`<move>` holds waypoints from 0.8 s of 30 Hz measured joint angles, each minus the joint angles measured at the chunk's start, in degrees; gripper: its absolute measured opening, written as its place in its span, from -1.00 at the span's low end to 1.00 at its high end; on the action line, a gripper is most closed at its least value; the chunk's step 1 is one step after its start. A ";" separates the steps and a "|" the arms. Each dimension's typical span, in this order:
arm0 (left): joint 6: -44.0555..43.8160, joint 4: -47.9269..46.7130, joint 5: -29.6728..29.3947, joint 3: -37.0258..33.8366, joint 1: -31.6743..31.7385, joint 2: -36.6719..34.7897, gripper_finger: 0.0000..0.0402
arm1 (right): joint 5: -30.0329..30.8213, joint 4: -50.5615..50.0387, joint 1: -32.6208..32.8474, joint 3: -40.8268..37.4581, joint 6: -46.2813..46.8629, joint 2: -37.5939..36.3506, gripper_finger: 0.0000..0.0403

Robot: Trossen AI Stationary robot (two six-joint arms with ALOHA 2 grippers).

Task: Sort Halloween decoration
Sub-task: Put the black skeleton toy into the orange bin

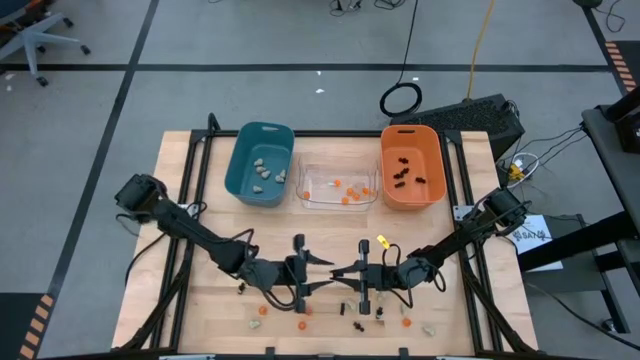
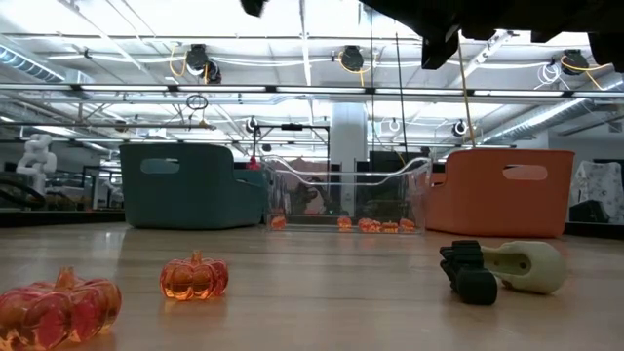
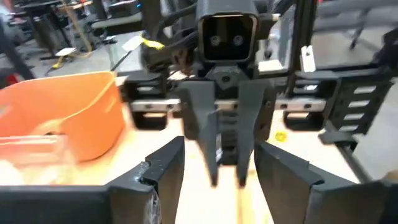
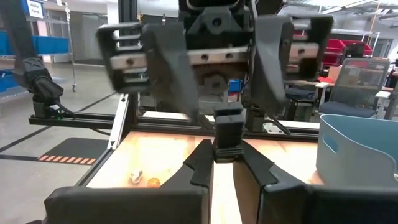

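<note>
Above the table's middle my two grippers face each other, tip to tip. My right gripper (image 4: pixel 227 155) is shut on a small black trinket (image 4: pixel 227 134). My left gripper (image 3: pixel 221 155) is open, and its fingers (image 4: pixel 177 74) stand wide on either side of that trinket without touching it. Loose decorations lie near the table's front edge: orange pumpkins (image 2: pixel 193 277), a black spidery one (image 2: pixel 468 271) and a pale lump (image 2: pixel 528 265). Along the far side stand the teal bin (image 1: pixel 260 163), the clear bin (image 1: pixel 338 186) and the orange bin (image 1: pixel 412 165). My right gripper pinches the black trinket's lower part (image 4: pixel 227 149) between the free ends of its two fingers. The fingers lie about level and come from the table's right side. The trinket is lifted clear of the table and sticks out past the fingertips toward my left gripper.
The teal bin holds pale lumps, the clear bin orange pieces, the orange bin black ones. Black frame rails (image 1: pixel 196 190) run along the table's left and right sides. More trinkets (image 1: pixel 302 324) are scattered below the grippers, by the near edge.
</note>
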 joint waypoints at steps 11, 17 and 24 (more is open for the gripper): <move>-11.83 -24.74 -8.34 0.00 -4.36 -6.45 -0.09 | 0.52 -1.24 0.00 0.00 -10.65 -0.85 -0.89; -18.16 -30.28 -11.21 -0.32 -6.95 -6.49 -0.17 | 3.28 -7.50 0.11 0.00 -22.97 -4.74 -0.89; -19.48 -30.48 -14.80 -0.85 -8.88 -6.51 -0.21 | 3.35 -17.77 0.06 0.00 -30.78 -10.66 -0.89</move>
